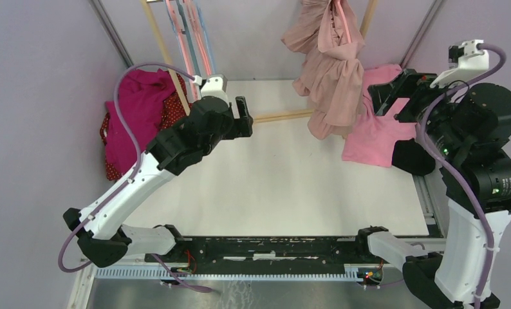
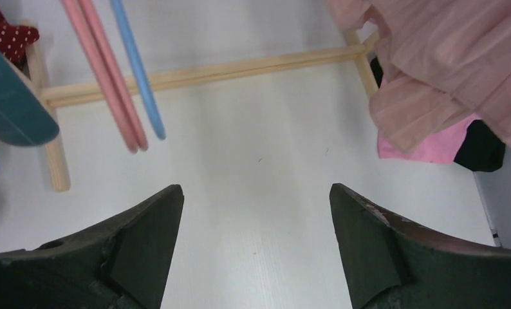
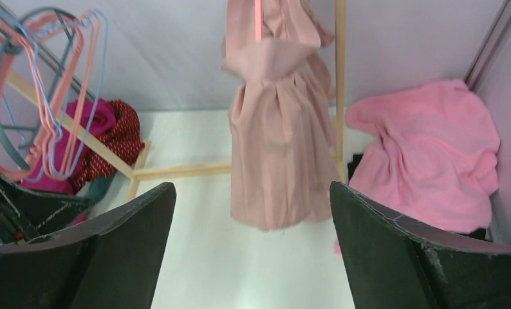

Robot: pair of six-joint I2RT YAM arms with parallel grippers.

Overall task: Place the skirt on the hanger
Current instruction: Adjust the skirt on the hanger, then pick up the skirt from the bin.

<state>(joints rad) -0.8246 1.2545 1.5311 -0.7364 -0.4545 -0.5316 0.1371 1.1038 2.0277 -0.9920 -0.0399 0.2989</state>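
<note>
A dusty-pink skirt (image 1: 330, 84) hangs bunched on a pink hanger (image 1: 343, 26) at the back right, its hem just above the white table. In the right wrist view the skirt (image 3: 278, 148) hangs straight ahead below the hanger (image 3: 258, 19). My right gripper (image 1: 394, 93) is open and empty, to the right of the skirt and apart from it. My left gripper (image 1: 240, 119) is open and empty over the table's left middle. In the left wrist view the skirt (image 2: 446, 71) is at the upper right, away from the gripper (image 2: 256, 193). The right gripper (image 3: 253, 190) holds nothing.
Spare pink and blue hangers (image 1: 188, 32) hang at the back left. A magenta and red dotted clothes pile (image 1: 140, 109) lies at the left. A bright pink garment (image 1: 381, 129) lies at the right behind the skirt. The wooden rack's base bar (image 1: 285, 116) crosses the table.
</note>
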